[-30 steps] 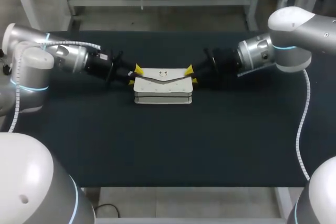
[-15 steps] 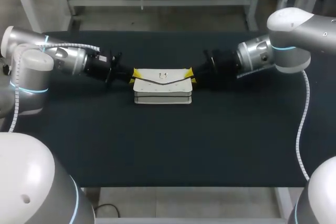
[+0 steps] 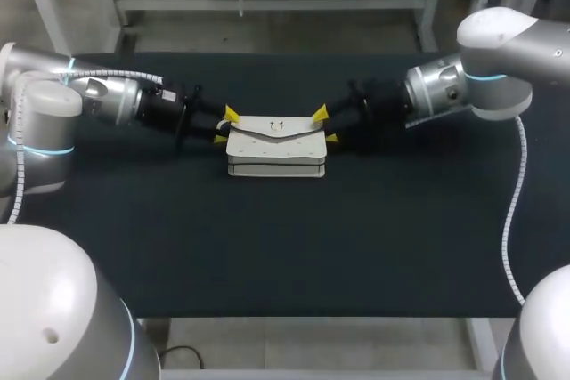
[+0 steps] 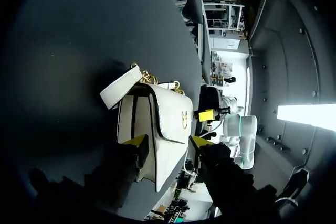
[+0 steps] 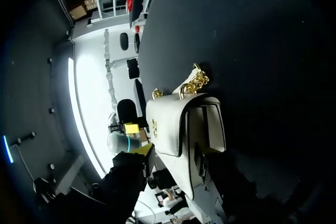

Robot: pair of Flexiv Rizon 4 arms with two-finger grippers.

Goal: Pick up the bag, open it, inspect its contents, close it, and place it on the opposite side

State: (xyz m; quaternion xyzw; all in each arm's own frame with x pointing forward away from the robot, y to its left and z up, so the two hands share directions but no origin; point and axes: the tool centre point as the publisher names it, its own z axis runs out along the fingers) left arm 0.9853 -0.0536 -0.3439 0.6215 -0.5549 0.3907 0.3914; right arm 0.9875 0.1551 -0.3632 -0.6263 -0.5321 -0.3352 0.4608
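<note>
Left claw (image 3: 224, 126) and right claw (image 3: 325, 125) have spread wider, flanking the bag (image 3: 274, 144).

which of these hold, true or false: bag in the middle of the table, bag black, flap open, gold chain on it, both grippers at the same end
1. The bag sits near the middle of the table. True.
2. The bag is black. False: it is white, on a dark table.
3. Its flap is lifted open. False: the flap lies closed over the front.
4. A gold chain shows at the bag's edge. True, seen in the right wrist view.
5. Both grippers are at the same end of the bag. False: the left gripper is at its left end, the right gripper at its right end.
</note>
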